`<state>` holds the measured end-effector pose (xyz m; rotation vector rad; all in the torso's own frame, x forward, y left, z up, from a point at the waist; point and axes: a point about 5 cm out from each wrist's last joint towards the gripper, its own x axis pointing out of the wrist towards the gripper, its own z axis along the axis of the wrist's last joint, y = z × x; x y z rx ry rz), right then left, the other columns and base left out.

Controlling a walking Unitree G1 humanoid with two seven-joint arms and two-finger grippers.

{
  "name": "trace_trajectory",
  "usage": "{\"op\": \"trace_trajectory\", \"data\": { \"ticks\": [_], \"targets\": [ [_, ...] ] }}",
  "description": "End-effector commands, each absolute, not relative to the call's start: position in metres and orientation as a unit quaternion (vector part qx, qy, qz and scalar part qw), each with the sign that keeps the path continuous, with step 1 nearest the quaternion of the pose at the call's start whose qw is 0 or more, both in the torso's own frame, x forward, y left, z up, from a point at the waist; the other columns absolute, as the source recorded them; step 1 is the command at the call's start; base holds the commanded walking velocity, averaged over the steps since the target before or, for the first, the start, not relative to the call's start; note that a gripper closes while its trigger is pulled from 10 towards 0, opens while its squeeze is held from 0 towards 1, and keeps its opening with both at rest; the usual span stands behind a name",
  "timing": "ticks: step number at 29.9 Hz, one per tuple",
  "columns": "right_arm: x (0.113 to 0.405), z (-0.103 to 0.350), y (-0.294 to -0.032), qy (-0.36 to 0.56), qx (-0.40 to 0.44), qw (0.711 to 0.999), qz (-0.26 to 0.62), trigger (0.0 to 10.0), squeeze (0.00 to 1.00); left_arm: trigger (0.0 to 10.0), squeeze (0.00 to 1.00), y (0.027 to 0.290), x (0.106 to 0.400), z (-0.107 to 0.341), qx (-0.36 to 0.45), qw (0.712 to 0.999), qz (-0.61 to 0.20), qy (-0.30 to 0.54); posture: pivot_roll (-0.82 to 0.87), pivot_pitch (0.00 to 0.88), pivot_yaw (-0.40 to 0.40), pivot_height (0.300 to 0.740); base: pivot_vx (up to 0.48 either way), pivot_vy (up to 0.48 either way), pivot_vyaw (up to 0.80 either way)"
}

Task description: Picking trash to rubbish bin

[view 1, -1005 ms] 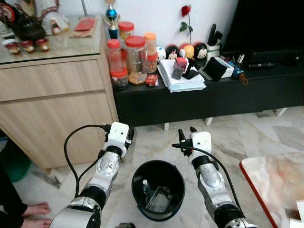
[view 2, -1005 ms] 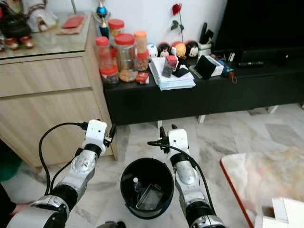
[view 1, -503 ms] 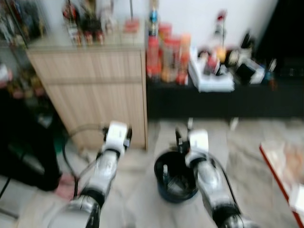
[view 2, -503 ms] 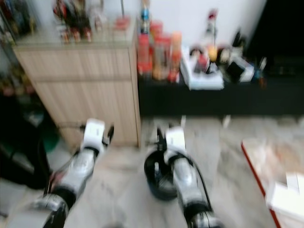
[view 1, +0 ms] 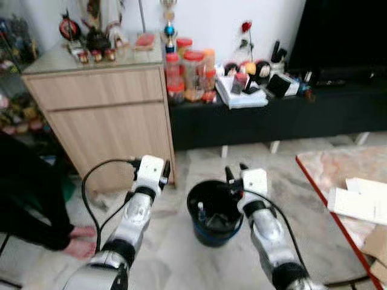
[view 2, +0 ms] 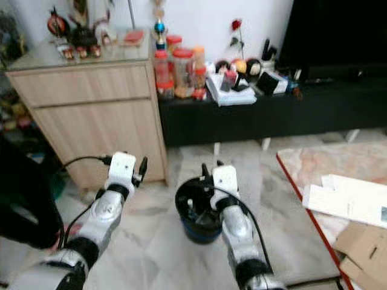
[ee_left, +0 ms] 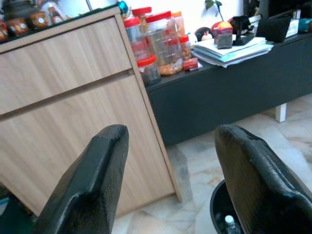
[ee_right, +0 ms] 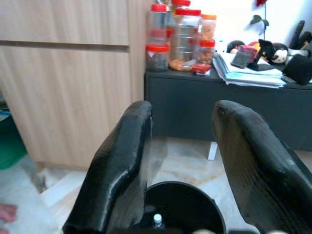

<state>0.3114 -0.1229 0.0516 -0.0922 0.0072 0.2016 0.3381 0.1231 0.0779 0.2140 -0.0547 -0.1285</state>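
We have backed away and the view has steadied — more floor shows, and a red-edged bench (view 1: 338, 181) with papers has come in beyond our right pincer (view 1: 234, 173). The rubbish bin (view 1: 213, 212) stands on the floor just beneath that pincer, trash inside. Both pincers — left pincer (view 1: 163, 172) too — hold their fingers apart, empty.

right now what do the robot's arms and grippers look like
Both arms are silver metal with black joint bands and white boxy wrist blocks. A looping black cable runs to each wrist. The left gripper and right gripper each have two long, textured black fingers.
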Motion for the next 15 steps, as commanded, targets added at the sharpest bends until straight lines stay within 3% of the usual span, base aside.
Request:
{"op": "trace_trajectory", "data": {
  "ticks": [1, 15],
  "targets": [
    [0.3139, 0.0558, -0.1228, -0.005, -0.045, 0.994, 0.101, 10.0, 0.0, 10.0, 0.0, 0.1251, 0.3395, 0.0804, 0.102, 0.993, -0.059, -0.031, 0.14, 0.001, 0.018, 0.74, 0.0, 0.0, 0.0],
    [0.3137, 0.0556, -0.1221, -0.005, -0.045, 0.994, 0.102, 10.0, 0.0, 10.0, 0.0, 0.125, 0.3395, 0.0804, 0.102, 0.993, -0.06, -0.031, 0.14, 0.001, 0.018, 0.74, 0.0, 0.0, 0.0]
  ]
}}
